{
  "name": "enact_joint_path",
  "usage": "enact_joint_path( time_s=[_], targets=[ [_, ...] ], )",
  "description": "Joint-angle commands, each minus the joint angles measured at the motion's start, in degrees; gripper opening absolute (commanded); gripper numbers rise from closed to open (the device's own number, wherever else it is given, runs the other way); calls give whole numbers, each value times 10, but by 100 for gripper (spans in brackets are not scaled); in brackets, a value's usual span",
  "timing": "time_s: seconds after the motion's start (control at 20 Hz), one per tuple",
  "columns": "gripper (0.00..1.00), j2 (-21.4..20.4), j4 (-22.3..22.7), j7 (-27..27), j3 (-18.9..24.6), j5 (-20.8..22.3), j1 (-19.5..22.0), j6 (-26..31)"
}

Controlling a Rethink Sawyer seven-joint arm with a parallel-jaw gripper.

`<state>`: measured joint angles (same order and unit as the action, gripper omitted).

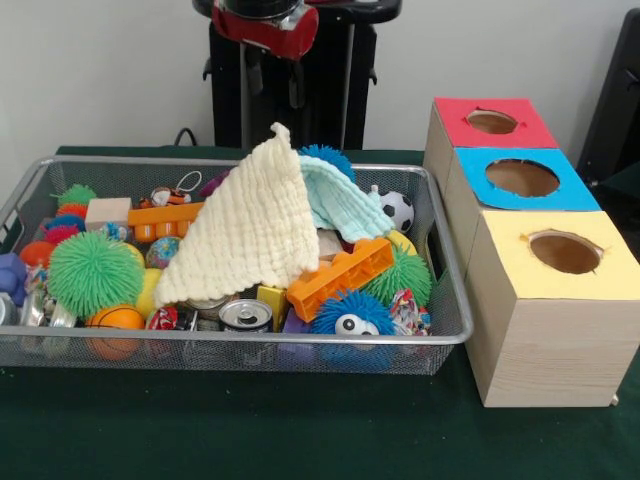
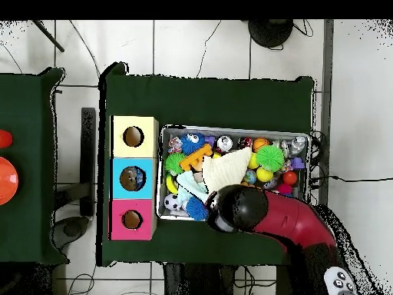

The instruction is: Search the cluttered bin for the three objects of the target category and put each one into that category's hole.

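Observation:
A wire mesh bin (image 1: 455,300) holds mixed toys. Out of it a cream cloth (image 1: 250,225) rises to a peak right below the red arm head (image 1: 265,28), draped like a tent over the toys. My gripper (image 1: 282,120) is open above the cloth's top corner, though its dark fingers barely show against the pedestal. A pale blue cloth (image 1: 340,205) lies behind it. In the overhead view the arm (image 2: 265,215) covers the bin's near edge and hides the gripper. Right of the bin stand three boxes with holes: red (image 1: 535,125), blue (image 1: 475,170), yellow (image 1: 610,250).
The bin also holds a green spiky ball (image 1: 93,272), an orange brick (image 1: 340,278), a soccer ball (image 1: 397,210), a metal can (image 1: 245,315), a blue spiky ball with eyes (image 1: 350,315) and a small basketball (image 1: 115,320). The boxes (image 2: 133,178) touch the bin's side.

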<state>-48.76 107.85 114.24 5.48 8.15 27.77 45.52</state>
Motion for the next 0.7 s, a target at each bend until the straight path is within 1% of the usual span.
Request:
enact_joint_path(
  time_s=[0.05, 0.3, 0.5, 0.7],
  targets=[
    [100, 71, -172, 58, -8, 50, -22, -56],
    [100, 99, -253, 75, -38, 73, -53, -7],
    [100, 114, -267, 47, -28, 65, -42, -15],
    [100, 110, -271, 6, -18, 62, -25, -5]
  ],
)
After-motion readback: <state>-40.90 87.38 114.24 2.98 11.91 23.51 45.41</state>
